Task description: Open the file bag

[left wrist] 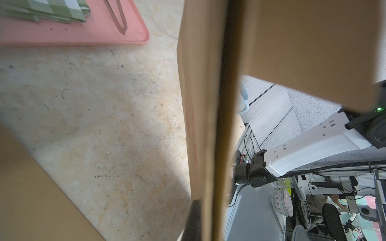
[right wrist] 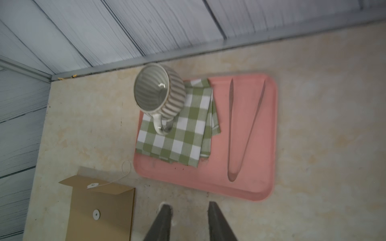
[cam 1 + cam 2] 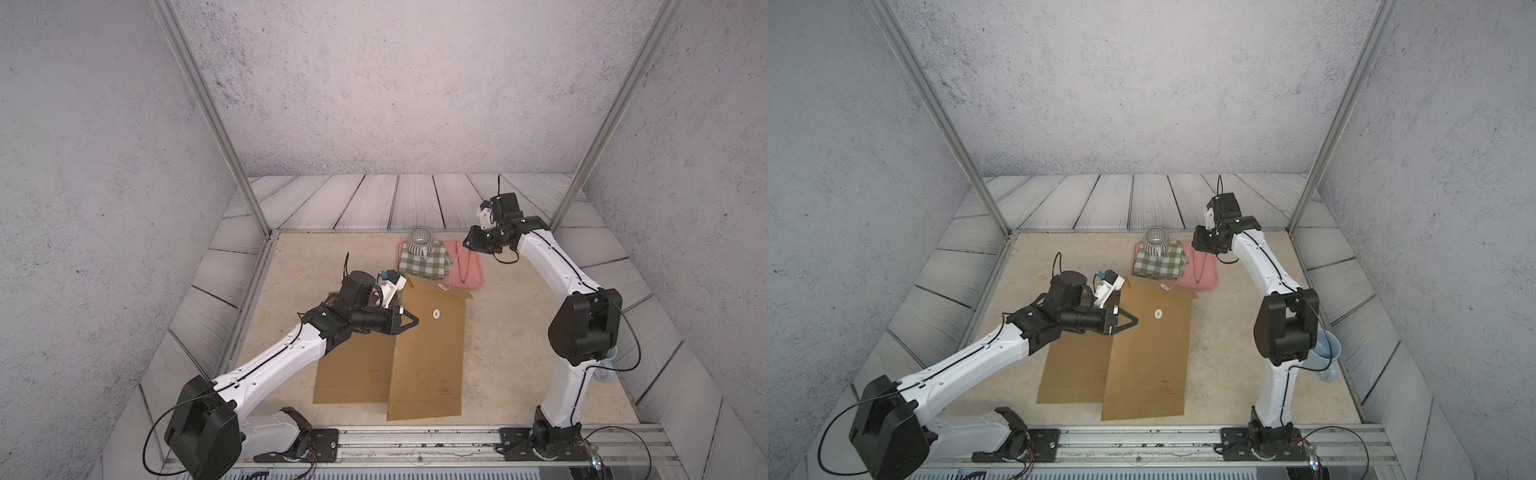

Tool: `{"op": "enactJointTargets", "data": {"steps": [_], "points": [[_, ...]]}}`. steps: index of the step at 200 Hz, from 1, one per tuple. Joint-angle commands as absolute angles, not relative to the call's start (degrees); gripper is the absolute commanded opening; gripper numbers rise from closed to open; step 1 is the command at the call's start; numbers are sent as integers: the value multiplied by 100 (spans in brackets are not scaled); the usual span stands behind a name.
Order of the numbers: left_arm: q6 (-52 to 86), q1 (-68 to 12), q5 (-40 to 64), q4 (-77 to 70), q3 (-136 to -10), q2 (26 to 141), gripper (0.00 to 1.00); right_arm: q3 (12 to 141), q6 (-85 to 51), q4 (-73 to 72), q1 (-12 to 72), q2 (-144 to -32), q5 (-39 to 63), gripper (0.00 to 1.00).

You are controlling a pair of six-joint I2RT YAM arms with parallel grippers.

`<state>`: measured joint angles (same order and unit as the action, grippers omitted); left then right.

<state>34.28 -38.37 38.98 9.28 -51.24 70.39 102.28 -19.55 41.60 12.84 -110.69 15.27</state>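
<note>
A brown paper file bag (image 3: pixel 432 357) (image 3: pixel 1150 365) lies mid-table, overlapping a second brown bag (image 3: pixel 353 374) to its left. My left gripper (image 3: pixel 415 321) (image 1: pixel 203 208) is shut on the upper bag's left edge. In the left wrist view the paper (image 1: pixel 200 104) runs edge-on past one dark finger (image 1: pixel 195 210). The flap (image 2: pixel 100 183) is unfolded away from the body's white disc (image 2: pixel 96 214). Its white string (image 2: pixel 125 169) lies loose in a loop. My right gripper (image 3: pixel 470 244) (image 2: pixel 189 206) hovers open and empty above the tray's near edge.
A pink tray (image 3: pixel 469 278) (image 2: pixel 208 183) behind the bags holds a green checked cloth (image 3: pixel 424 262), a striped mug (image 3: pixel 419 240) and metal tongs (image 2: pixel 244 129). A pale blue cup (image 3: pixel 1327 357) stands behind the right arm. Metal frame posts and slatted walls border the table.
</note>
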Motion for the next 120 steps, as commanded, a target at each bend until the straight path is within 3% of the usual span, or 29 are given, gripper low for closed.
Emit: {"op": "enactJointTargets", "data": {"steps": [1, 17, 24, 52, 120], "points": [[3379, -3858, 3973, 799, -5198, 6830, 0, 9753, -2106, 3824, 1299, -11059, 1714, 44], [3464, -3858, 3973, 730, -5179, 6761, 0, 9540, -2143, 3961, 1293, -11107, 1201, 51], [3495, -3858, 3980, 700, -5168, 6735, 0, 9519, -2162, 4089, 1278, -11133, 852, 62], [3658, -3845, 3908, 593, -5087, 6608, 0, 9554, -2363, 4604, 910, -11134, -13, 83], [3956, -3814, 3099, 291, -4895, 7061, 0, 9378, -2181, 4888, 738, -9095, -614, 90]]}}
